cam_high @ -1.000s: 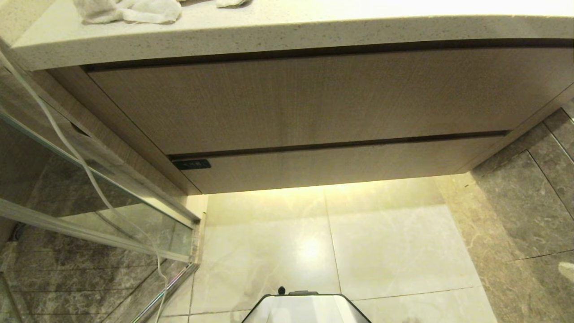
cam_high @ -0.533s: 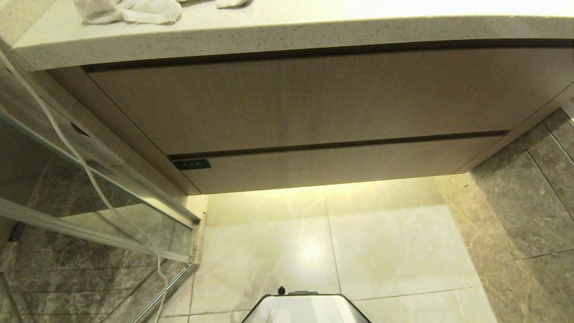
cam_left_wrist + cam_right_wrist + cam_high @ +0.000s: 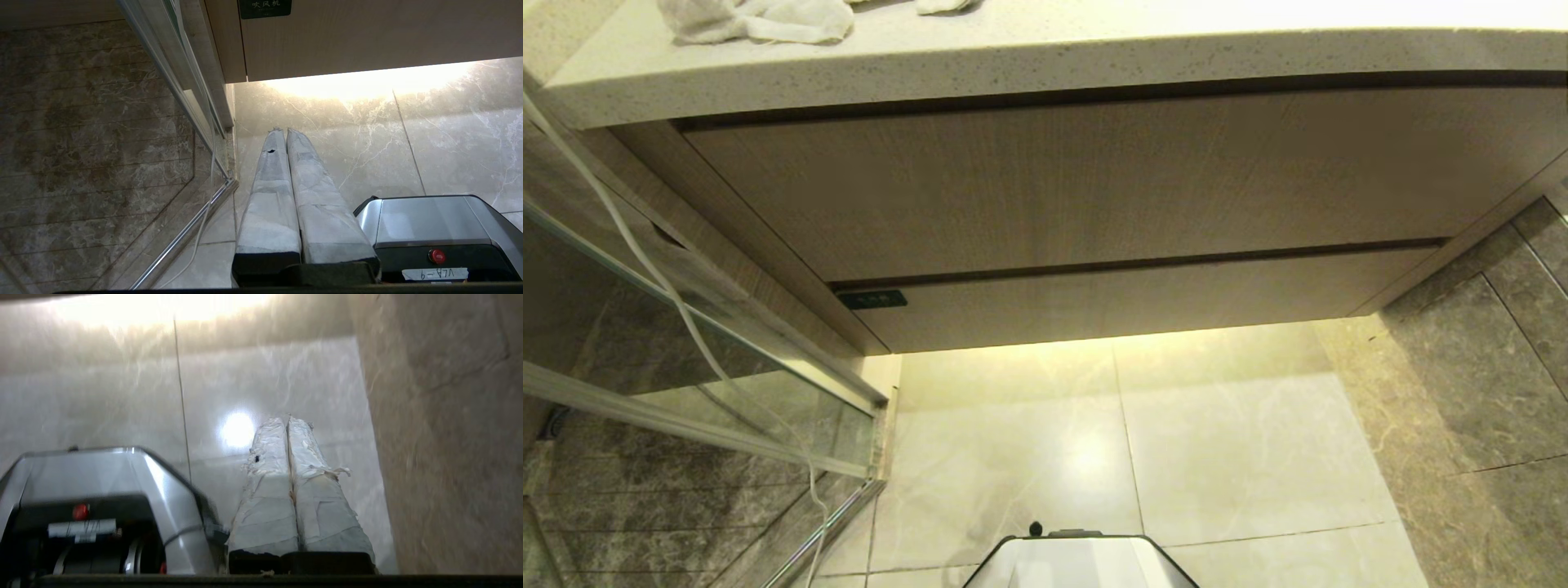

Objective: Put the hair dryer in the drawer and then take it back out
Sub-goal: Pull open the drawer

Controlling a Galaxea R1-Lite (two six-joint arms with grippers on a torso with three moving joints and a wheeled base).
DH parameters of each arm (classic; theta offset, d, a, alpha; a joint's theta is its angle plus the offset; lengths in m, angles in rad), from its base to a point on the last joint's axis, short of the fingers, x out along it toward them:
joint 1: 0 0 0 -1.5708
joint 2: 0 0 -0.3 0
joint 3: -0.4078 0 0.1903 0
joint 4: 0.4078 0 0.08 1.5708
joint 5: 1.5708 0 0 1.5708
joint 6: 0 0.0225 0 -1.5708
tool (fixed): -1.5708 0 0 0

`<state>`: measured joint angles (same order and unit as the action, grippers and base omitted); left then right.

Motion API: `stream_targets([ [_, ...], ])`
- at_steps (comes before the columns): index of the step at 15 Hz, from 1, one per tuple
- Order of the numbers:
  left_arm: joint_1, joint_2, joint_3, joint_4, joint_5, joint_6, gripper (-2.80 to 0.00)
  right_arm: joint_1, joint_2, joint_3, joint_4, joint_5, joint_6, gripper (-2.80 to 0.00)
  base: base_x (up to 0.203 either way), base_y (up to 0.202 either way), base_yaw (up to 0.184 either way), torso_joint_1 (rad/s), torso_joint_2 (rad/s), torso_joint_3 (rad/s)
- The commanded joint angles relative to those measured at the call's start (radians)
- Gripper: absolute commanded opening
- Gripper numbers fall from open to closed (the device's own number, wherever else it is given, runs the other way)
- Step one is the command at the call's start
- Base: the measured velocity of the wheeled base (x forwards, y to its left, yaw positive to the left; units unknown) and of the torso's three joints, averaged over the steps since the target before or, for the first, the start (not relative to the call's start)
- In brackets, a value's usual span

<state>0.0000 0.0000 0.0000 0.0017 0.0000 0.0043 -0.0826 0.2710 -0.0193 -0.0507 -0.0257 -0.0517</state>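
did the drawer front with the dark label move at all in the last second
No. The drawer sits shut, its dark label at the same spot against the countertop edge and floor tiles.

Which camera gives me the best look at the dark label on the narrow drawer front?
The left wrist view: the dark label sits close, its white characters visible, though the frame edge crops it. The head view shows the label whole but tiny, at the drawer's left end. The right wrist view misses it.

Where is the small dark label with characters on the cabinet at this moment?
In the head view, the dark label sits at the left end of the narrow lower drawer front, just under the tall upper panel, near the glass partition.
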Motion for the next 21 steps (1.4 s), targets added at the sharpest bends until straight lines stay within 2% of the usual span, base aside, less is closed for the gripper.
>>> stream_targets([
  [1,0.0,0.0,0.0,0.0,0.0,0.0,-2.8,0.003,0.003,0.021,-0.031,0.001,-0.004,-2.8,0.0,0.0,0.0,0.0,0.0,0.0],
  [3,0.0,0.0,0.0,0.0,0.0,0.0,-2.8,0.028,-0.02,0.02,-0.025,0.002,-0.006,-2.8,0.0,0.0,0.0,0.0,0.0,0.0],
  [6,0.0,0.0,0.002,0.0,0.0,0.0,-2.8,0.072,-0.208,0.019,-0.011,0.025,-0.035,-2.8,0.0,0.0,0.0,0.0,0.0,0.0],
  [8,0.0,0.0,0.0,0.0,0.0,0.0,-2.8,0.083,-0.274,0.021,-0.023,0.032,-0.01,-2.8,0.0,0.0,0.0,0.0,0.0,0.0],
  [9,0.0,0.0,0.0,0.0,0.0,0.0,-2.8,0.086,-0.273,0.021,-0.026,0.033,-0.002,-2.8,0.0,0.0,0.0,0.0,0.0,0.0],
  [11,0.0,0.0,0.0,0.0,0.0,0.0,-2.8,0.086,-0.273,0.015,0.063,0.032,0.054,-2.8,0.0,0.0,0.0,0.0,0.0,0.0],
  [21,0.0,0.0,0.002,0.0,0.0,0.0,-2.8,0.086,-0.273,0.021,0.049,0.033,0.067,-2.8,0.0,0.0,0.0,0.0,0.0,0.0],
])
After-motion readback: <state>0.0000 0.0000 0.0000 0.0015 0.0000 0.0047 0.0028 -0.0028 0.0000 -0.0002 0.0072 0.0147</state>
